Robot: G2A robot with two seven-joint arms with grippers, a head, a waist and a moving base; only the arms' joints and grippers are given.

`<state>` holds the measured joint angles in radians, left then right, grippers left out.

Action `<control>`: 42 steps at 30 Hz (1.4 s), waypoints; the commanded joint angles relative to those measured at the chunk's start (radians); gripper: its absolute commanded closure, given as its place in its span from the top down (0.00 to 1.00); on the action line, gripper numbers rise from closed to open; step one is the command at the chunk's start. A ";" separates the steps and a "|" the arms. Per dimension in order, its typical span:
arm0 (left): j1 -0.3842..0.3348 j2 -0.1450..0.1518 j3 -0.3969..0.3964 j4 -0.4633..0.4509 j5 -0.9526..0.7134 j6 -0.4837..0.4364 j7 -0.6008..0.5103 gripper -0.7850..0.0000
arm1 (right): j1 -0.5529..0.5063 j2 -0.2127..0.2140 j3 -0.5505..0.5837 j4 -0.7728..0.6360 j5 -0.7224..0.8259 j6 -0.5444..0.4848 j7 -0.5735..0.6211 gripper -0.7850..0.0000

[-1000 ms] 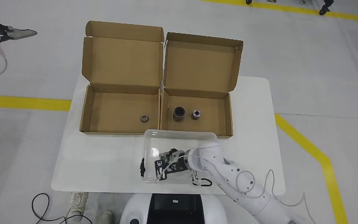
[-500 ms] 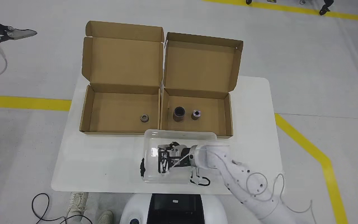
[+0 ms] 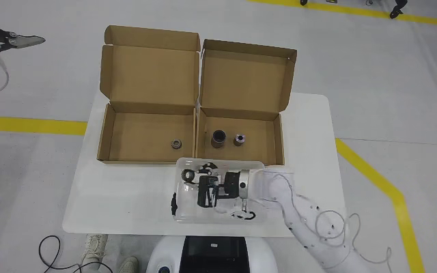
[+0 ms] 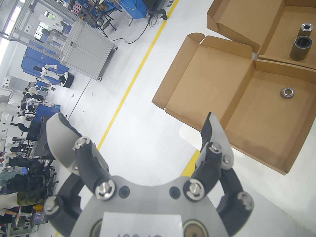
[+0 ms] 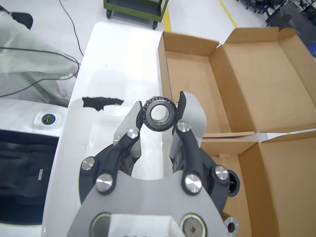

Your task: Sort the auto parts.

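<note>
My right gripper is shut on a steel roller bearing and holds it above the clear plastic tray at the table's front; from above, this gripper sits over the tray's left half. Behind the tray stand two open cardboard boxes. The left box holds one bearing. A dark cylinder and a small silver bushing stand in the right box. My left gripper hangs open and empty off the table's left side, above the floor.
A flat black part lies in the tray. Both box lids stand up at the back. The white table has bare room on the right and left of the tray.
My right gripper has risen out of the tray, carrying the bearing, and the forearm has swung to follow. The parts in the boxes have stayed put.
</note>
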<state>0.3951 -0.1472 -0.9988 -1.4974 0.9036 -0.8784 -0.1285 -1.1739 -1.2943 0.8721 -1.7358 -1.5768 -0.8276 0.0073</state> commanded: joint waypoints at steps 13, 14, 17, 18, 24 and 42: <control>0.000 0.000 0.000 0.000 0.000 0.000 0.000 1.00 | 0.134 -0.022 0.014 -0.155 0.199 0.069 0.037 0.00; 0.000 0.000 0.000 0.000 0.000 0.000 0.000 1.00 | 0.145 -0.024 0.015 -0.156 0.216 0.077 0.038 0.00; 0.000 0.000 0.000 0.000 0.000 0.000 0.000 1.00 | 0.179 -0.031 0.018 -0.146 0.256 0.098 0.034 0.00; 0.000 0.000 0.000 0.000 0.000 0.000 0.000 1.00 | 0.190 -0.033 0.020 -0.140 0.268 0.104 0.033 0.00; 0.000 0.000 0.000 0.000 0.000 0.000 0.000 1.00 | 0.247 -0.043 0.042 -0.095 0.344 0.113 -0.045 0.00; 0.000 0.000 0.000 0.000 0.000 0.000 0.000 1.00 | 0.317 -0.047 0.126 -0.155 0.415 0.150 -0.075 0.00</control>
<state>0.3951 -0.1472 -0.9988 -1.4974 0.9036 -0.8784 -0.1285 -0.8599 -1.3398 1.0014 -1.8911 -1.1631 -0.6820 -0.0719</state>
